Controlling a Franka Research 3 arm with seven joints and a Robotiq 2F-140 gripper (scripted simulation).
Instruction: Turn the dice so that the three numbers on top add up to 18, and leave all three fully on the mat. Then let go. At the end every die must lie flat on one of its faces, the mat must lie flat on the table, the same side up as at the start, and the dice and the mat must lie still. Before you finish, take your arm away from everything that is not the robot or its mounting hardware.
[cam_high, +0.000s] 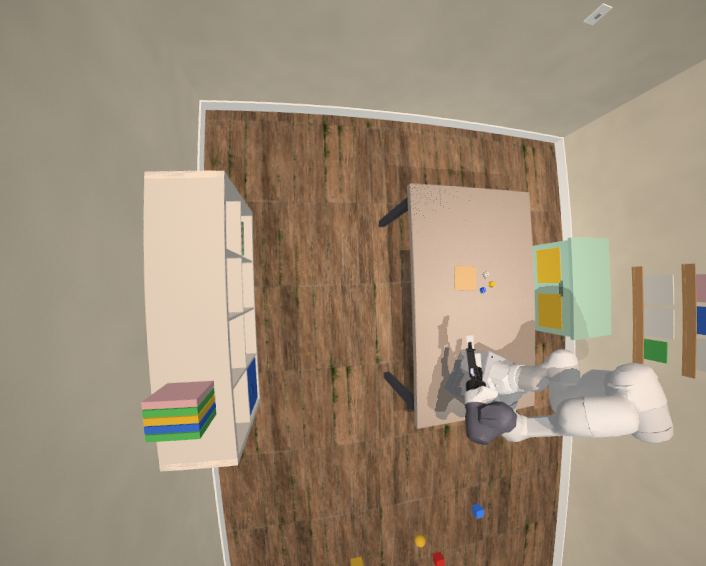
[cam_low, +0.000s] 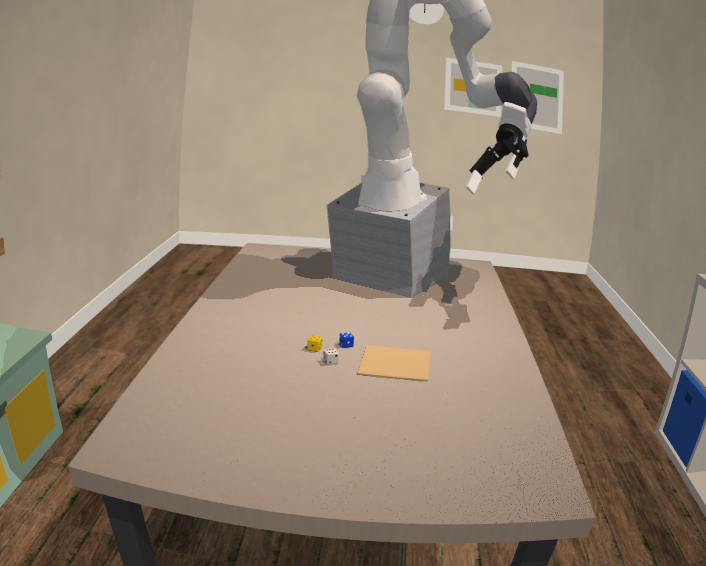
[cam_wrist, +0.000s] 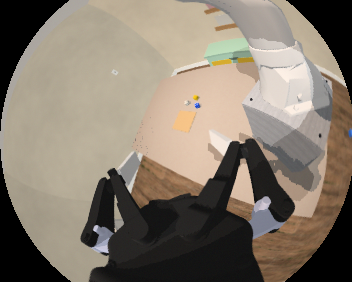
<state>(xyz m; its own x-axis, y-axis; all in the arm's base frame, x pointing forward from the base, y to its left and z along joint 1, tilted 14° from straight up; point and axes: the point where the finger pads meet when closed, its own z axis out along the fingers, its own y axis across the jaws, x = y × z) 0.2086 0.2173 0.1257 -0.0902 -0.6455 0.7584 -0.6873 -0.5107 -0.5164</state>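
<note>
Your gripper (cam_high: 470, 347) (cam_low: 492, 175) (cam_wrist: 172, 147) is spread wide with nothing between its fingers, held up in the air near the robot's base, well apart from the dice. Out on the table (cam_high: 459, 229) (cam_low: 330, 436) (cam_wrist: 165, 105), the blue die (cam_high: 483, 290) (cam_low: 346, 340) (cam_wrist: 197, 105), the yellow die (cam_high: 492, 284) (cam_low: 314, 343) (cam_wrist: 195, 97) and the white die (cam_high: 485, 274) (cam_low: 330, 356) (cam_wrist: 187, 103) sit in a loose cluster, near one another but apart. Beside them lies the flat orange mat (cam_high: 465, 278) (cam_low: 394, 363) (cam_wrist: 184, 121); all three dice are still to go onto it.

Expect each die to be light, stiff and hard to damage, but small for such broad fingers, and perhaps slick. Take one by two opposite side faces, low down, and close gently so it doesn't squirt out or nudge its neighbour. You'll probably want a closer look at the top numbers first. The mat looks thin and may slide, so set dice down softly, clear of its edges.
</note>
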